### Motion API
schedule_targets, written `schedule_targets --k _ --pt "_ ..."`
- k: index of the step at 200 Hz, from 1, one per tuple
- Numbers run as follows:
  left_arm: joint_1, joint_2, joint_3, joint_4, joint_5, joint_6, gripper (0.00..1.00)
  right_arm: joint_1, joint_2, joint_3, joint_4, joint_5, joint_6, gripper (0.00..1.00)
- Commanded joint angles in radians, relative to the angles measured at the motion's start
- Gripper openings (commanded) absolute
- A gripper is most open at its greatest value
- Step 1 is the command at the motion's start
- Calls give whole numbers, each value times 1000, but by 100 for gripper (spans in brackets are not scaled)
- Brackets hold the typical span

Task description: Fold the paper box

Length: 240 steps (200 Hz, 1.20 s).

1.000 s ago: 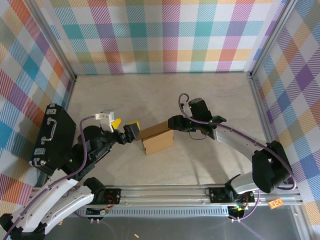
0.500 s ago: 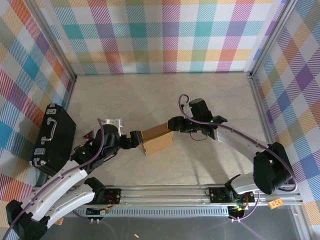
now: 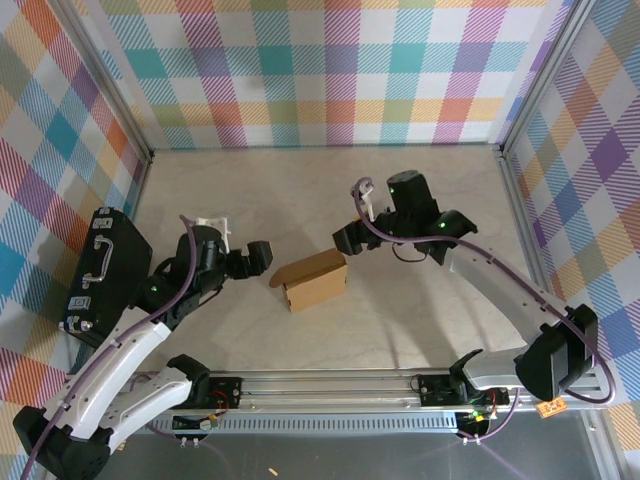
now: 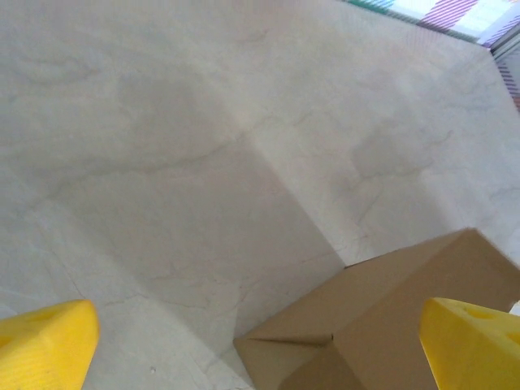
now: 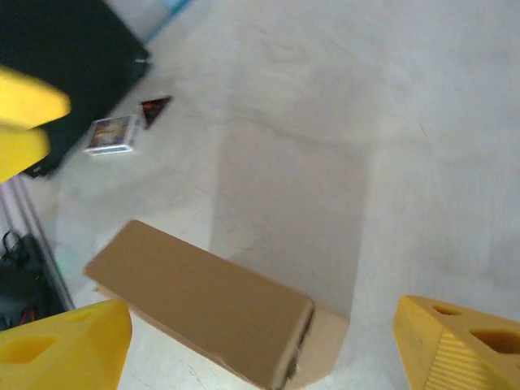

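**A:** Where's the paper box (image 3: 316, 281)?

**B:** It's plain brown cardboard, in a low block shape, sitting near the middle of the pale marbled table (image 3: 430, 190). Long side runs roughly left to right, slightly skewed. From overhead the top panel slopes down to a point at its left end. In the right wrist view that panel seems to stand a little proud of the body at one end. Can't tell if it is tucked in.

**A:** Left gripper (image 3: 258, 256)?

**B:** Just off the box's left corner. It looks apart from the box, though the gap is small. Its yellow fingers (image 4: 47, 341) sit at opposite edges of the left wrist view, spread wide, nothing between them. The box corner lies low in that view.

**A:** Right gripper (image 3: 347, 239)?

**B:** Beyond the box's far right corner, near it, with no table showing between from overhead. Its yellow fingers (image 5: 455, 341) are also splayed wide and grip nothing. The box lies below and between them, untouched.

**A:** Anything else?

**B:** Black hard case with a handle (image 3: 105, 272) at the left edge of the table, against the checked wall (image 3: 330, 70), well apart from the box. Small printed card (image 5: 110, 135) and a small red triangular piece (image 5: 154, 106) on the table beside the case, both too blurred to identify.
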State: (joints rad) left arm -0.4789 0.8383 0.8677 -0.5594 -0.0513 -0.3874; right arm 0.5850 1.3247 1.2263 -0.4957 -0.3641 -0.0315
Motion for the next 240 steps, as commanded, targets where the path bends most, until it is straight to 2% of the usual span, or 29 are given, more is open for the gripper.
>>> schedule_targets --k 1,18,25,34,58,78,96,131,158,185,198,219,240 --pt "26 21 95 -120 93 91 100 24 -25 60 -194 -192 -519 87" --pt "26 26 106 -142 120 83 100 29 -39 18 -254 -207 -859 96" --pt "29 23 97 -135 140 72 100 29 -44 -7 -240 -197 -954 100" --pt "28 19 81 -123 176 68 100 29 -32 -23 -213 -174 -1027 99" --pt "28 0 42 -119 160 56 100 30 70 75 -275 -226 -1124 99" --pt "29 -16 26 -103 148 39 100 38 133 85 -219 -248 -1169 99" --pt "32 -23 27 -99 123 32 100 74 222 146 -302 -243 -1239 100" --pt "43 -44 26 -125 71 33 100 107 306 165 -276 -236 -1251 99" --pt "45 -69 7 -118 66 24 100 127 379 222 -329 -189 -1269 90" --pt "46 -80 -8 -117 73 13 100 128 387 207 -278 -190 -1214 79" --pt "47 -86 -16 -117 77 4 100 128 387 212 -274 -182 -1194 71" --pt "46 -112 -41 -101 77 -14 100 129 390 233 -305 -175 -1194 53" --pt "47 -142 -64 -85 61 -29 100 128 361 204 -295 -179 -1181 50"
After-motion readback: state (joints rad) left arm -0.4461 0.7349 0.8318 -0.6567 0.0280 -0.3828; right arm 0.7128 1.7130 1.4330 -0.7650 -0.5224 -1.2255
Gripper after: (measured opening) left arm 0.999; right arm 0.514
